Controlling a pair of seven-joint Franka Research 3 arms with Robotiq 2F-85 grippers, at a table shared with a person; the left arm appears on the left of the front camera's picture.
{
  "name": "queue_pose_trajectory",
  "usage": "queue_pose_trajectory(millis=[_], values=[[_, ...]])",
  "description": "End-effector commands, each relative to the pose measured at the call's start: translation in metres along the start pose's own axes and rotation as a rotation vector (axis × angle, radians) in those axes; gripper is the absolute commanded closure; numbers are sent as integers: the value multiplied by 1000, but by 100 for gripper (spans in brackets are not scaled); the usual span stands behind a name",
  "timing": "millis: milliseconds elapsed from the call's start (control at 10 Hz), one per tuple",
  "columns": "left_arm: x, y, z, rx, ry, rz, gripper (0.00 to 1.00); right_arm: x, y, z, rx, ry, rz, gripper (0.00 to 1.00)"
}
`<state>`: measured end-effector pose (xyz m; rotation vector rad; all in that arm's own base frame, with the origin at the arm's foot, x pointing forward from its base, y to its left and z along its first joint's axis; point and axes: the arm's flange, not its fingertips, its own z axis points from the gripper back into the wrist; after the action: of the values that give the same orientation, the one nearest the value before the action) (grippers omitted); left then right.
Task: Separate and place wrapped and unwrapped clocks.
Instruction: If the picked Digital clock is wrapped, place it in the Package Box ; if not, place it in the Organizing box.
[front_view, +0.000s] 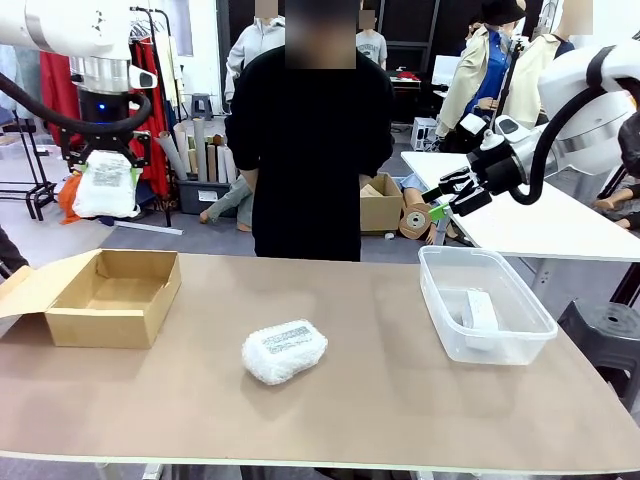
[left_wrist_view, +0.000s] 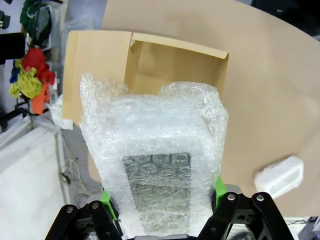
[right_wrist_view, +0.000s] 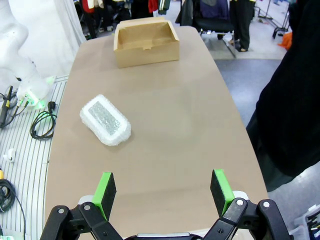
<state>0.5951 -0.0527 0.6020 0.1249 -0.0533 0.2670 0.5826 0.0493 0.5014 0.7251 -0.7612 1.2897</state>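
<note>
Bubble-wrapped clock (front_view: 105, 187) is hanging pinched in left gripper (left_wrist_view: 162, 197) near the cardboard box (front_view: 112, 300).
Right gripper (right_wrist_view: 163, 186) is hovering spread, facing open tabletop (right_wrist_view: 175, 125).

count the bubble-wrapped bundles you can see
2: one bundle is held in the left gripper, raised over the cardboard box; the other bundle lies on the table near its middle. Part of the box's inside is hidden.

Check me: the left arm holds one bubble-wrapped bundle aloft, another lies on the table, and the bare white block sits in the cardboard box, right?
Not quite: the front view shows the bare white block in the clear plastic tub, not the cardboard box. The rest is right.
</note>
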Motion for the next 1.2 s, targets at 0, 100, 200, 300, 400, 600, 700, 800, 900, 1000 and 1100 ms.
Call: queue_pose_trajectory(millis=[0, 100, 200, 300, 400, 600, 700, 800, 900, 1000, 1100], values=[[0, 4, 3, 13, -6, -13, 100, 1, 0, 1, -2, 6, 9, 0], [0, 4, 3, 13, -6, -13, 100, 1, 0, 1, -2, 6, 9, 0], [0, 0, 0, 0, 0, 0, 100, 1, 0, 1, -2, 6, 9, 0], [9, 11, -4, -1, 11, -30, 100, 1, 0, 1, -2, 6, 9, 0], [16, 17, -9, -27, 35, -21, 100, 1, 0, 1, -2, 6, 9, 0], [25, 21, -28, -32, 15, 31, 100, 1, 0, 1, -2, 6, 9, 0], [28, 23, -35, -40, -4, 51, 100, 1, 0, 1, -2, 6, 9, 0], [31, 26, -41, -39, -4, 72, 100, 1, 0, 1, -2, 6, 9, 0], [38, 29, -46, -42, 20, 75, 100, 1, 0, 1, -2, 6, 9, 0], [42, 29, -55, -51, 42, 79, 100, 1, 0, 1, -2, 6, 9, 0], [49, 30, -63, -51, 53, 76, 100, 1, 0, 1, -2, 6, 9, 0]])
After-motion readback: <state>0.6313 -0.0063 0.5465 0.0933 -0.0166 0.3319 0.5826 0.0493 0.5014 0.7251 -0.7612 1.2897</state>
